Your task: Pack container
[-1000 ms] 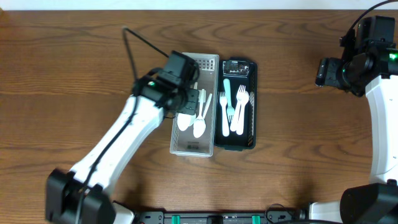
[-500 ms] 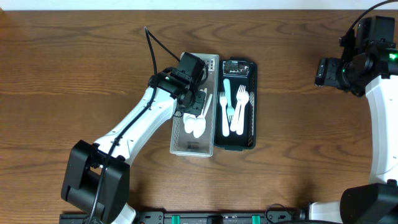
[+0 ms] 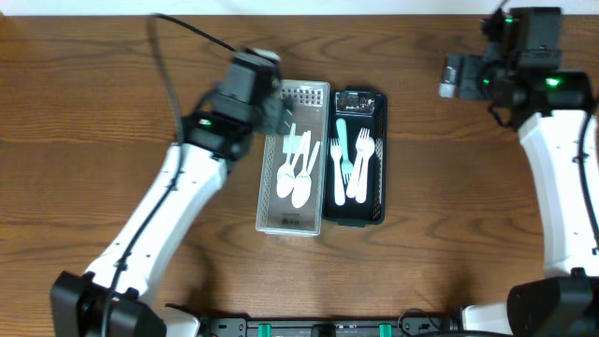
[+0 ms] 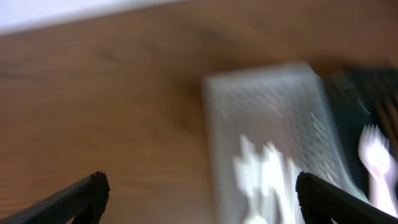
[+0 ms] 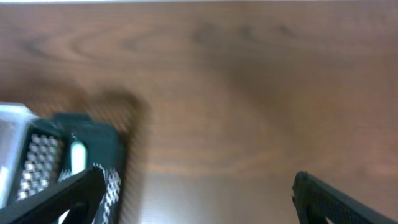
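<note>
Wrist views, motion-blurred: white cutlery (image 4: 252, 169) in the clear tray smeared beyond identification; black tray (image 5: 102, 146) cut off by the lower edge.

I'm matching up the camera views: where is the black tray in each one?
Overhead: black tray at centre, just right of the clear tray.
Left wrist: blurred, at the right edge.
Right wrist: lower left.
Shared landmark: the clear tray beside it, seen in all three.
</note>
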`<act>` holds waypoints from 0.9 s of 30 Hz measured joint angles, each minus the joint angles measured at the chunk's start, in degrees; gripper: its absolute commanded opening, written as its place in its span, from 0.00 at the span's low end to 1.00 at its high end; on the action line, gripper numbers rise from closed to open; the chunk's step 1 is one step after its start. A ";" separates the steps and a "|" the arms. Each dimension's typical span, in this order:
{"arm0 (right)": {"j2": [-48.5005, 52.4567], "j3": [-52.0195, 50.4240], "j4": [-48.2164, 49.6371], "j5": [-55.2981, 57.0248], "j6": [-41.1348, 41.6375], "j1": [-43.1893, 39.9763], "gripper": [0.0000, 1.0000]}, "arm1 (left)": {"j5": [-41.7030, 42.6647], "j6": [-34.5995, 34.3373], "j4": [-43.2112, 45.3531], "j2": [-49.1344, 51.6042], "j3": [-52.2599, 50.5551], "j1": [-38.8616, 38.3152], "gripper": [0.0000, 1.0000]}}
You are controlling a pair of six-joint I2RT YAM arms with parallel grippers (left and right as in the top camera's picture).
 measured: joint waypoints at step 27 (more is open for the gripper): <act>-3.06 -12.20 13.62 4.48 0.98 2.56 0.99 | -2.97 5.95 10.32 -9.66 -8.68 18.53 0.98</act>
